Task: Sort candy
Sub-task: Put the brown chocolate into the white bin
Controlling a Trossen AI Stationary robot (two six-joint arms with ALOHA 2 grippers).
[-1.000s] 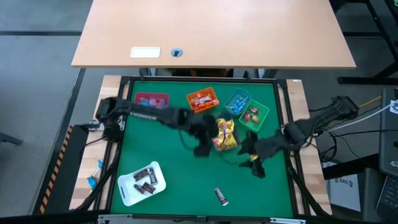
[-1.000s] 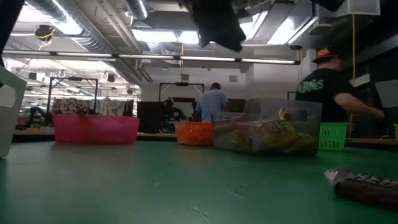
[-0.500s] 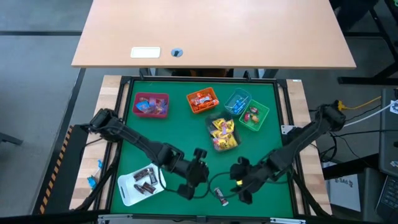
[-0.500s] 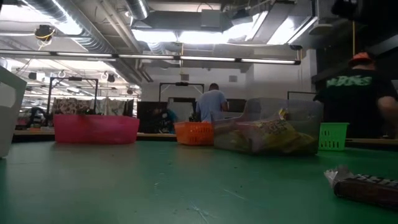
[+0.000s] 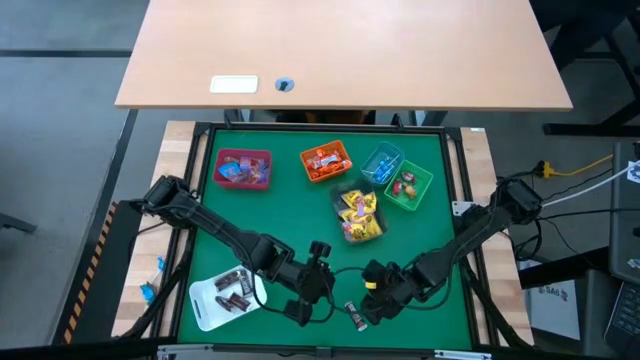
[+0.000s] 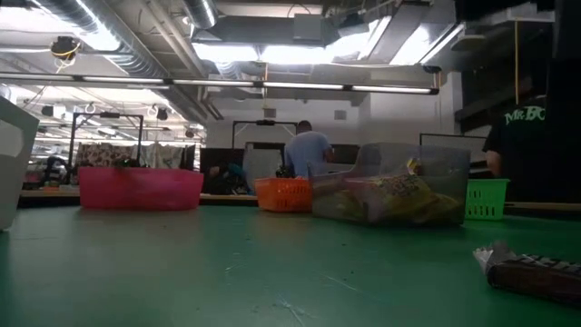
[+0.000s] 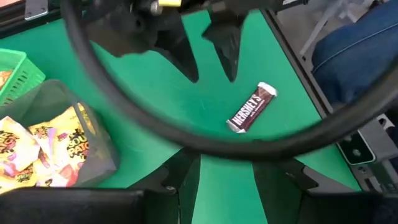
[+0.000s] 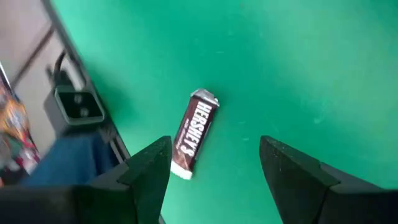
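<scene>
High view: both arms reach low over the green mat's near edge. Right gripper, jaws wide apart, hangs just beside a lone brown candy bar lying flat. Left gripper, fingers parted and empty, sits between white tray and bar.

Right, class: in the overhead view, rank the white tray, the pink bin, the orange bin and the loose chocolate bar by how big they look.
1. White tray, largest.
2. Pink bin.
3. Orange bin, only slightly smaller than the pink one, so that pair is close.
4. Chocolate bar, clearly smallest.
</scene>
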